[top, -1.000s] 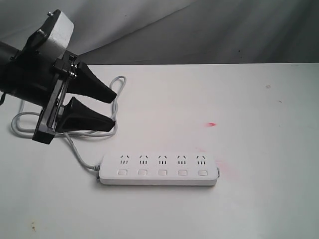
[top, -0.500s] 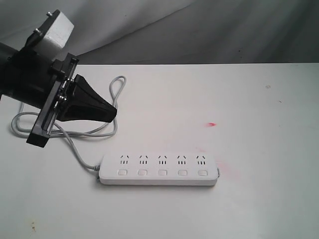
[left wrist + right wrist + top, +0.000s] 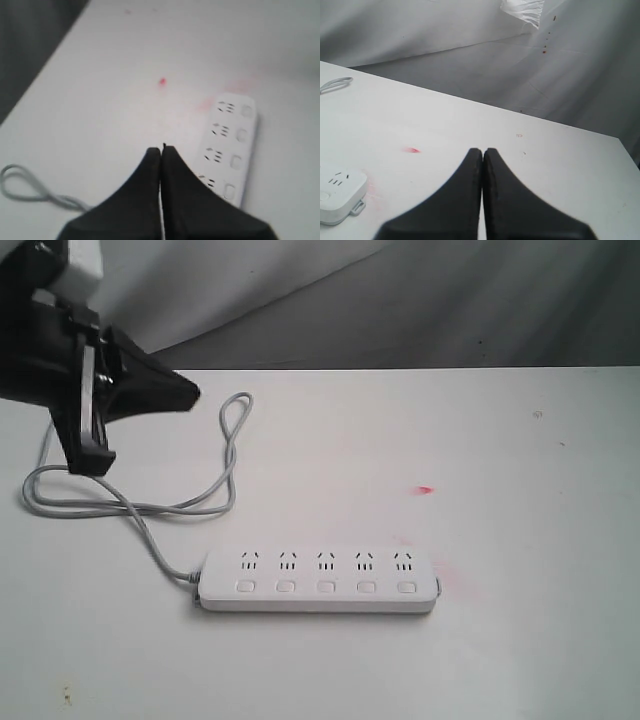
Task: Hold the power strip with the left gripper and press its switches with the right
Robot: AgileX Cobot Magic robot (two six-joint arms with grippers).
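The white power strip (image 3: 318,578) lies flat on the white table, its row of square switches (image 3: 326,587) facing up; its grey cord (image 3: 150,502) loops away to the left. My left gripper (image 3: 190,392) hangs high at the far left, above the cord loop and well away from the strip, with its black fingers pressed together and holding nothing. In the left wrist view the left gripper (image 3: 162,148) points over the table beside the power strip (image 3: 231,145). My right gripper (image 3: 483,150) is shut and empty above bare table; one end of the power strip (image 3: 337,194) shows off to its side. The right gripper is outside the exterior view.
A small red mark (image 3: 425,490) and a faint pink smear (image 3: 458,582) stain the table beside the strip. Grey cloth (image 3: 450,300) hangs behind the table's back edge.
My left gripper closed from open to shut, and it rose and drew back toward the upper left, away from the cord. The power strip has not moved.
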